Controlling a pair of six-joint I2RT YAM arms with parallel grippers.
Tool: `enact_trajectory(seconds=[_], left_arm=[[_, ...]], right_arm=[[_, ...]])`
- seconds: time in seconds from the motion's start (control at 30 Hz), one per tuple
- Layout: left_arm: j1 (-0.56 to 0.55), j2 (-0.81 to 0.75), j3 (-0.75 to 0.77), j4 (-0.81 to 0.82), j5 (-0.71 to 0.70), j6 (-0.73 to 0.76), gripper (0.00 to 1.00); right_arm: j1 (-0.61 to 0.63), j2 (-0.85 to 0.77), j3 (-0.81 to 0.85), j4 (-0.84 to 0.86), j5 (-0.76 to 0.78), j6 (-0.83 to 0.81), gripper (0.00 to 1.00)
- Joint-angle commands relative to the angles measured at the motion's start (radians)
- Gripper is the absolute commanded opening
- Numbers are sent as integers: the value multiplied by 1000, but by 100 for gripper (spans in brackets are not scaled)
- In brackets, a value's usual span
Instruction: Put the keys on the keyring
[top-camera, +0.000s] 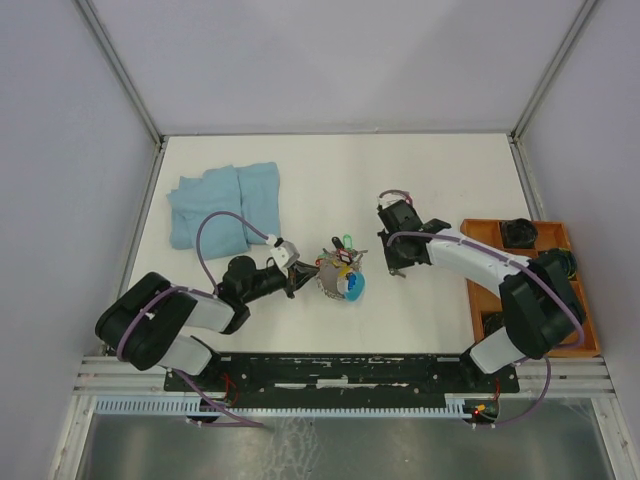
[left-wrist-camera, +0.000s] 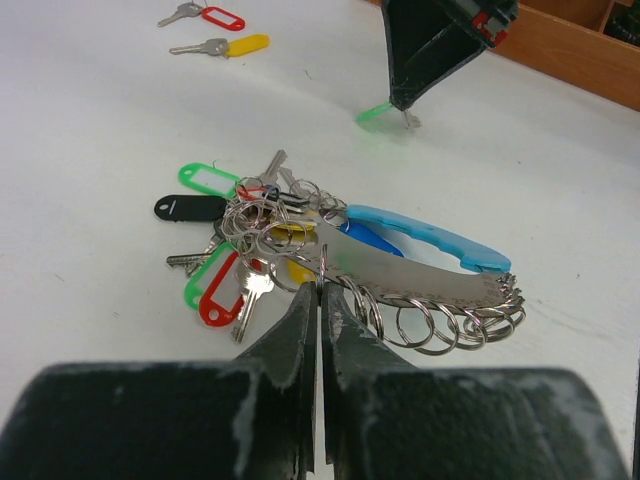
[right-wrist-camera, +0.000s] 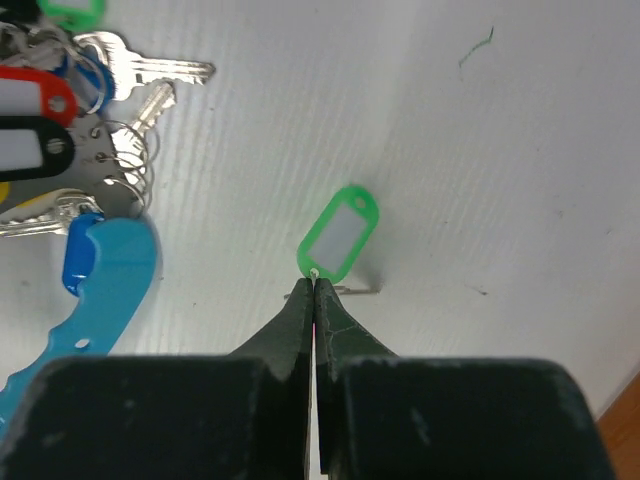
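The keyring (left-wrist-camera: 420, 275) is a silver plate hung with several split rings and a blue clip (left-wrist-camera: 430, 235), held up over mid-table (top-camera: 335, 280). Several keys with green, red, black and yellow tags (left-wrist-camera: 215, 290) bunch at its back end. My left gripper (left-wrist-camera: 322, 290) is shut on a thin ring at the plate's edge. My right gripper (right-wrist-camera: 315, 282) is shut on a loose green-tagged key (right-wrist-camera: 340, 230), pinched where tag meets key, low over the table right of the keyring (top-camera: 397, 268). Two loose keys, one red-tagged (left-wrist-camera: 222, 18) and one yellow-tagged (left-wrist-camera: 245, 45), lie farther back.
A folded blue cloth (top-camera: 225, 205) lies at the back left. An orange compartment tray (top-camera: 485, 225) holding dark objects stands along the right edge, beside the right arm. Grey walls enclose the table on three sides.
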Motion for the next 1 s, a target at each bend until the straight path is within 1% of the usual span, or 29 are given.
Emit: enact_trajectory(seconds=[0.0, 0.1, 0.2, 0.27, 0.33, 0.43, 0.6, 0.73, 0.83, 0.97], left_arm=[[5, -32, 7, 43, -36, -20, 3], [4, -42, 5, 40, -40, -19, 3], [3, -52, 5, 29, -48, -14, 3], [5, -53, 3, 30, -52, -15, 3], [5, -53, 2, 33, -55, -16, 3], [4, -52, 2, 36, -58, -18, 3], [5, -46, 3, 43, -55, -23, 3], [5, -44, 3, 45, -51, -26, 3], [5, -46, 3, 44, -50, -26, 3], [5, -48, 2, 44, -48, -27, 3]], right_arm=[[-3, -88, -14, 86, -60, -88, 1], [-3, -134, -81, 173, -102, -92, 1], [-2, -197, -186, 320, -140, -91, 1], [-1, -237, -241, 401, -139, -86, 1], [-1, -263, -271, 435, -116, -73, 1], [-1, -260, -286, 420, -115, -38, 1], [11, -290, -363, 408, -108, 61, 1], [18, -296, -385, 355, -84, 109, 1], [27, -294, -389, 318, -78, 123, 6], [32, -302, -363, 254, -76, 123, 20]])
